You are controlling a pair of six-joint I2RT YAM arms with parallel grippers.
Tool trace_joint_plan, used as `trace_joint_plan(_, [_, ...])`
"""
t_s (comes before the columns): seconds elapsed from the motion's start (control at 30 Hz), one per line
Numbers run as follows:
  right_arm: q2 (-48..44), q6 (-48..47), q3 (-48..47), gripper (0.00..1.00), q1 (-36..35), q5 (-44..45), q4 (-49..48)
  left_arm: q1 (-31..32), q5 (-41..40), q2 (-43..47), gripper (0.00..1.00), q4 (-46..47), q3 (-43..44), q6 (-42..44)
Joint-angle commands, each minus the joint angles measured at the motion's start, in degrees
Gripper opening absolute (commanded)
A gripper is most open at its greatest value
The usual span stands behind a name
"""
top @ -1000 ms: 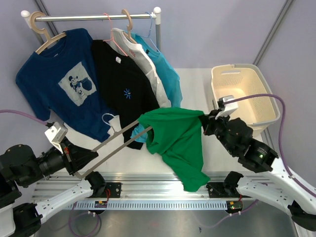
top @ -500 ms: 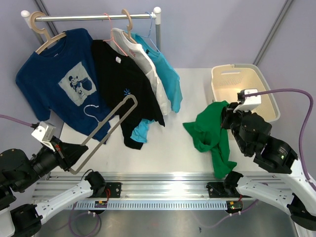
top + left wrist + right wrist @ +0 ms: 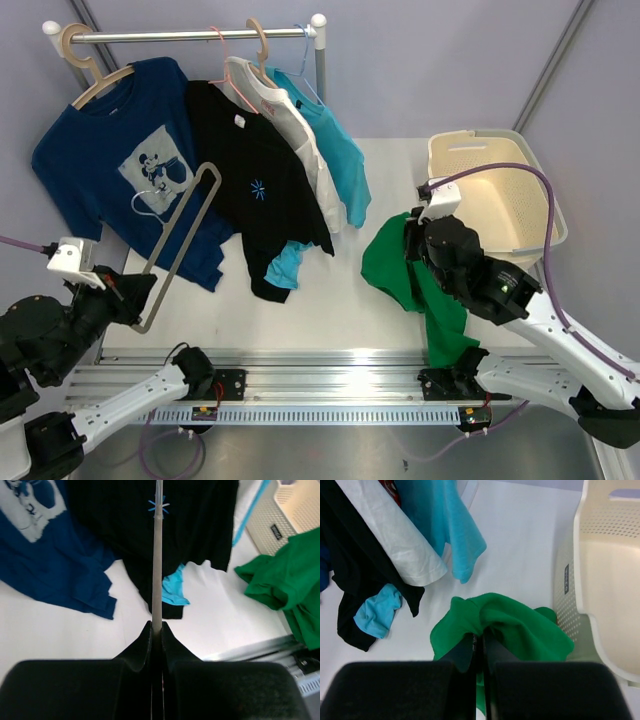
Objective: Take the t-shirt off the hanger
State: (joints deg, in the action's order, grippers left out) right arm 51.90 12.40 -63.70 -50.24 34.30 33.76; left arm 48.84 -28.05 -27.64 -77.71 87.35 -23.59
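Beside the laundry basket (image 3: 500,133), pinches a fold of the green t-shirt (image 3: 385,265) in the tightly closed right gripper (image 3: 481,640), cloth dangling bunched, free for dropping. Far left, clamps the bare hanger (image 3: 157,555) between closed left gripper (image 3: 156,627) fingers, well apart, likely to avoid snagging.

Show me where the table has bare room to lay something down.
Bare table lies between the hem of the black shirt and the held t-shirt, and farther back between the turquoise shirt and the basket. The left side is crowded by hanging shirts.
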Motion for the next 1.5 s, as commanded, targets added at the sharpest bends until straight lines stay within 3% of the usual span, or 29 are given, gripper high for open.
trace_joint_plan(0.0, [-1.5, 6.8, 1.4, 0.03, 0.3, -0.1, -4.9, -0.1, -8.2, -2.3, 0.00, 4.5, -0.9, 0.0])
trace_joint_plan(0.03, [-2.2, 8.6, 3.0, 0.25, 0.3, -0.3, -5.2, -0.1, -9.6, -2.6, 0.00, 4.8, -1.0, 0.2])
trace_joint_plan(0.13, [-3.2, 14.2, 8.4, 0.60, 0.3, -2.0, -6.2, 0.0, -12.3, -4.7, 0.00, 7.0, -1.0, 1.3])
trace_joint_plan(0.27, [-4.9, 17.4, 11.1, 0.88, 0.3, -5.2, -4.3, 0.0, -17.4, -10.1, 0.00, 9.2, -0.3, 2.8])
trace_joint_plan(0.37, [-8.0, 17.3, 12.9, 0.99, 0.3, -9.3, -3.7, -0.1, -23.3, -14.5, 0.00, 11.1, 2.4, 4.1])
trace_joint_plan(0.53, [-14.0, 15.7, 16.6, 1.00, 0.3, -16.3, -4.3, -0.1, -25.3, -20.6, 0.00, 14.2, 7.2, 6.9])
trace_joint_plan(0.73, [-19.3, 5.3, 17.1, 0.92, 0.3, -32.3, -9.7, 0.0, 1.4, -16.9, 0.00, 15.7, 4.4, 7.4])
trace_joint_plan(0.87, [-15.9, 3.4, 11.2, 0.72, 0.4, -44.6, -16.4, 0.0, 13.2, -11.3, 0.00, 15.7, 0.2, 7.5])
trace_joint_plan(0.93, [-10.3, 3.1, 5.7, 0.52, 0.3, -55.5, -18.5, 0.0, 18.7, -9.8, 0.00, 15.7, -2.4, 7.6])
trace_joint_plan(1.07, [2.7, 6.3, -3.2, 0.35, 0.1, -74.2, -25.1, -0.1, 24.7, -7.0, 0.00, 15.7, -5.7, 7.9])
trace_joint_plan(1.17, [9.0, 6.9, -7.6, 0.22, -2.3, -75.4, -28.9, -0.1, 29.4, -5.5, 0.00, 15.9, -7.4, 7.7])
trace_joint_plan(1.3, [16.8, 1.2, -16.1, 0.22, -8.2, -70.6, -25.6, -0.1, 33.9, -4.5, 0.00, 15.9, -9.5, 7.2])
trace_joint_plan(1.47, [24.7, -1.2, -26.5, 0.23, -10.5, -66.1, -23.1, -0.1, 37.2, -2.8, 0.00, 16.1, -11.0, 7.6])
